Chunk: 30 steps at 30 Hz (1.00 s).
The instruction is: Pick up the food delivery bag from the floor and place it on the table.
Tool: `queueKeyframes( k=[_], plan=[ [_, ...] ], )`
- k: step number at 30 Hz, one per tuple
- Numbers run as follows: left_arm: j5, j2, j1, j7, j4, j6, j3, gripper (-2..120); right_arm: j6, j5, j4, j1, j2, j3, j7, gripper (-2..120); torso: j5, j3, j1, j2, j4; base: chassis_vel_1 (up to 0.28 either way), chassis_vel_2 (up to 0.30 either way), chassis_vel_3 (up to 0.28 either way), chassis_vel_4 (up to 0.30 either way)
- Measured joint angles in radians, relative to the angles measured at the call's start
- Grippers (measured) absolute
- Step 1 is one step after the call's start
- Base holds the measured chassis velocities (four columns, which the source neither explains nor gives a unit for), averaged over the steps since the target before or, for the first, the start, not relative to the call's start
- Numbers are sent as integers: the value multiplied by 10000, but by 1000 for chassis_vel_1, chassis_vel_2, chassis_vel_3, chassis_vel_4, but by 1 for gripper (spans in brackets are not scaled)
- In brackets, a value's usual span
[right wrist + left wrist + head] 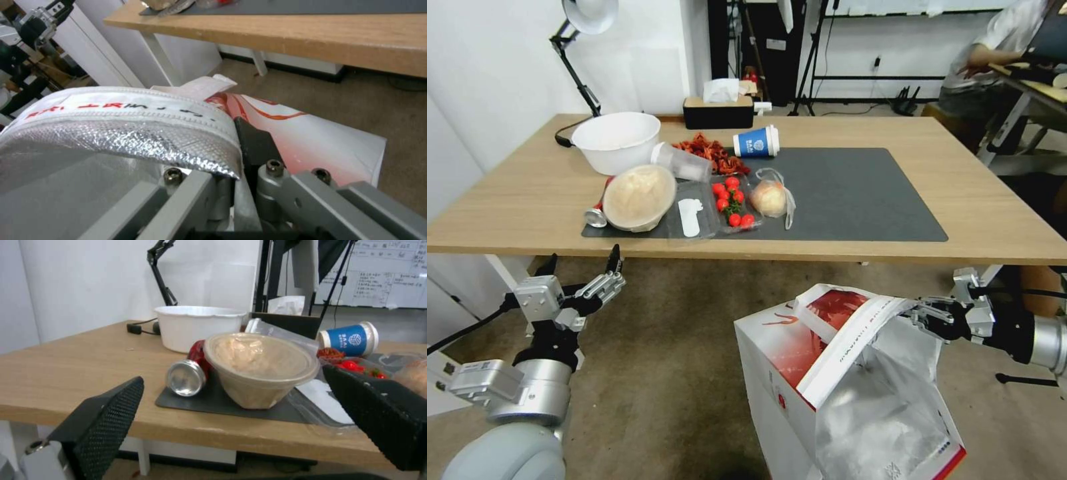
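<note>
Food delivery bag [854, 393] — rim pinched in right end effector [917, 312] — below table [1000, 227] edge.

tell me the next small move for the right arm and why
Probably lift straight up. The right gripper is shut on the bag rim, but the bag sits below the table edge. The left gripper hangs open, clear of it.
</note>
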Motion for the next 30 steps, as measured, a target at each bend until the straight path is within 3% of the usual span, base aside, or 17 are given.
queueKeyframes(
  k=[30],
  plan=[
    [53,-88,186,9,7,-105,-29,100,65,-129,77,-23,152,0,-67,0,1,740,532,1270,-1,0,0,0,0]
  ],
)
